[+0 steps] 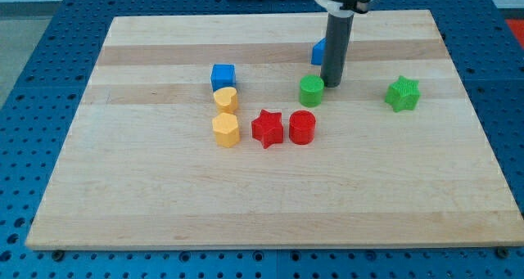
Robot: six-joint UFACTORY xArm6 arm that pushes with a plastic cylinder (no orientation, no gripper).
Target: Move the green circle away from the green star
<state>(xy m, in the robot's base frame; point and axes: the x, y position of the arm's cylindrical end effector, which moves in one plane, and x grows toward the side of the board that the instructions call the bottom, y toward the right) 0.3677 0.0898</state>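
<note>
The green circle [311,91] sits on the wooden board [270,197], right of centre. The green star [402,93] lies well to its right, with a wide gap between them. My tip [332,84] rests on the board just to the right of the green circle and slightly behind it, touching or nearly touching its edge, on the side facing the green star.
A blue block [318,52] is partly hidden behind the rod. A blue cube [223,76], a yellow heart [226,99] and a yellow hexagon [226,130] stand in a column at centre-left. A red star [267,128] and a red cylinder [301,127] lie below the green circle.
</note>
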